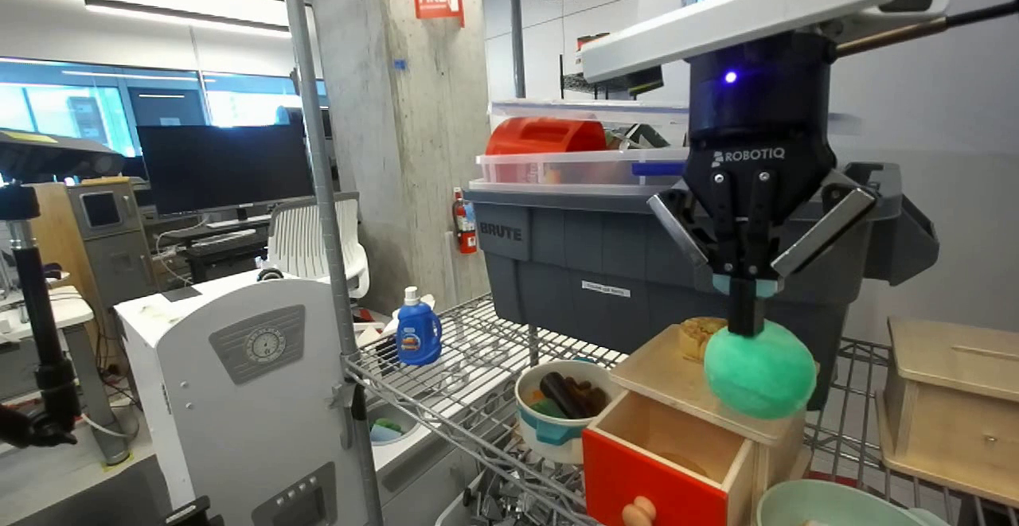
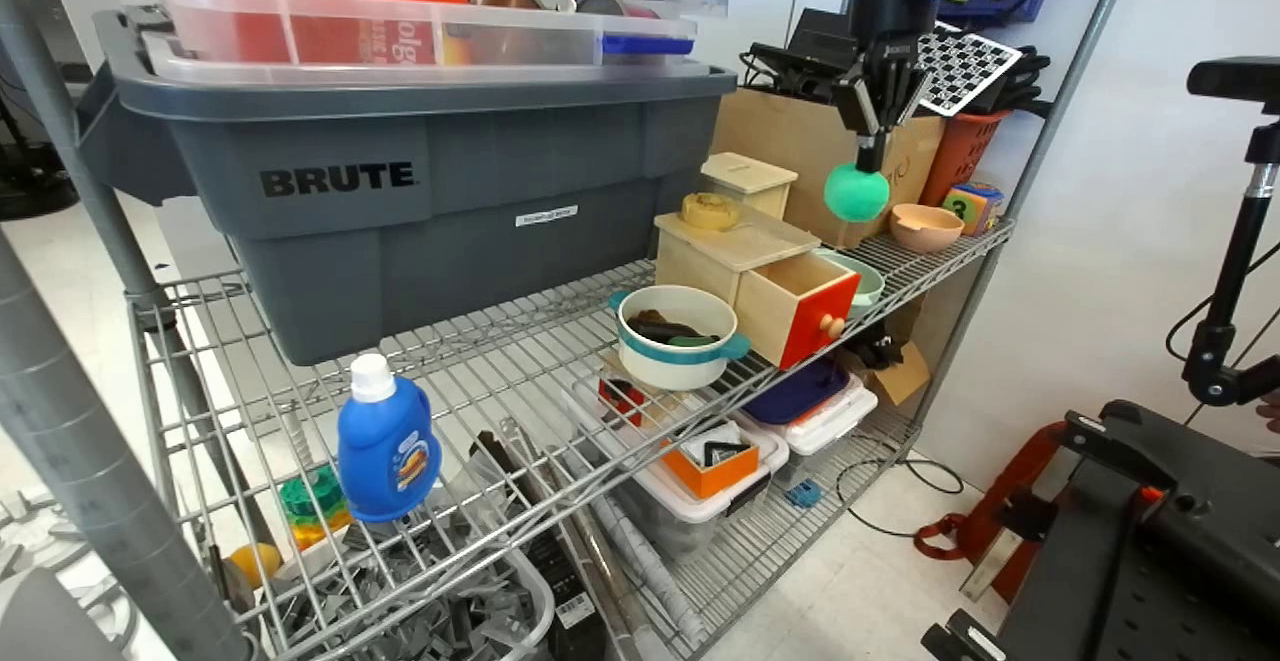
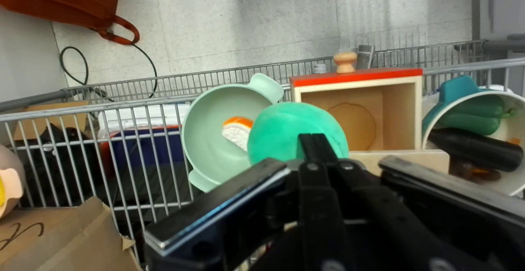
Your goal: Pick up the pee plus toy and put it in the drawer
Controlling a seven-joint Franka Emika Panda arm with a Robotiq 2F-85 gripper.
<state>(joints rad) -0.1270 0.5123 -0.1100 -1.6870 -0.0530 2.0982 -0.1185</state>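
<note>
Gripper (image 1: 746,325): pointing down, clenched on the top of the mint-green plush ball (image 1: 760,373), with most of the soft body hanging free in mid-air, higher than the drawer (image 1: 653,474). Step in hand, most likely: carrying across, then lowering in. Steer toward the pulled-out drawer, between 2 and 3 o'clock of the ball in the wrist view, between 7 and 8 o'clock in both exterior views. Travel slowly to limit swing, high enough not to brush the light-wood box (image 2: 735,246) around the drawer or nudge the yellow toy (image 2: 710,211) on its lid. Stop with the ball centred over the drawer, clear of the red front on the 12 o'clock side in the wrist view, then sink straight down between the walls. Let go low; from high up, liable to bounce or roll out, perhaps toward the pale-green bowl (image 3: 205,119) at 9 o'clock in that view. Loosen the pinch gently, given the snug-looking sides, then lift straight up without dragging the plush along.
</note>
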